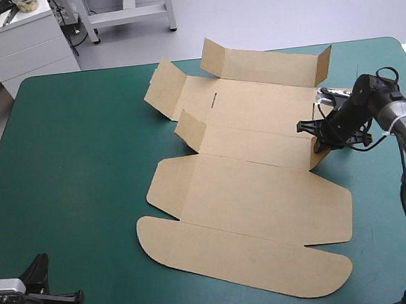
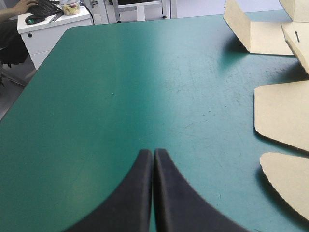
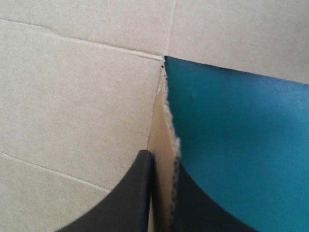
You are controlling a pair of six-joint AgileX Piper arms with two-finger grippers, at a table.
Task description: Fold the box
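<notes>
Over at 3 o'clock on the desk (image 1: 76, 170), is the right hand (image 1: 320, 140) actually holding anything? (boxnoob)

Yep. It's pinching the box (image 1: 256, 112) by a short raised flap (image 1: 315, 153) at the sheet's right edge. Its wrist cam shows the black fingers (image 3: 130, 193) all but pressed together with the flap's ragged brown edge between them, and the teal-green cover (image 3: 241, 145) is just beside that. How far in the board sits between them, I can't really tell. (rigwatcher)

And where's the box itself sitting? (boxnoob)

Pretty much dead centre of the desk, running from about 12 o'clock down to 5. It's mostly flat. The long back wall (image 1: 266, 64) is up at 12 to 1 o'clock, a side flap (image 1: 163, 90) stands tilted at 11, and a smaller flap (image 1: 190, 128) is up just left of centre. The big panel (image 1: 264, 196) and the rounded lid flap (image 1: 241, 259) lie flat toward 6. (rigwatcher)

And the left hand (image 2: 153, 153)? (boxnoob)

It's down at 7 o'clock by the near corner, well apart from the box. The fingers are pressed together into one point with nothing between them, and there's bare cover under and ahead of it. From its own cam, the box's left-side flaps sit off at roughly its 2 o'clock. (rigwatcher)
</notes>
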